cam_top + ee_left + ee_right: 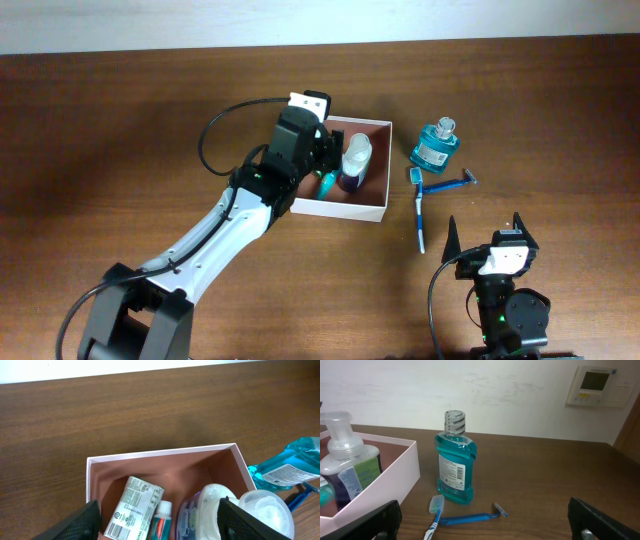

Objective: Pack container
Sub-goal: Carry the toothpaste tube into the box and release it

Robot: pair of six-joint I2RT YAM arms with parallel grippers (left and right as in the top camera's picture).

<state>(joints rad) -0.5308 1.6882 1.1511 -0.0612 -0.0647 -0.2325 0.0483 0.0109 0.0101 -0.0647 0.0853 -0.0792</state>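
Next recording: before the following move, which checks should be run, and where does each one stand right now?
1. Left claw open and empty above the container: ok.
2. Toothpaste lying inside the container, free of the fingers: ok.
3. Pump bottle standing upright in the container: ok.
4. Right claw open and empty: ok.
5. All items packed: not ok. Mouthwash, razor and toothbrush are on the table, right of the container.
6. Enough room left for the mouthwash: cannot tell.
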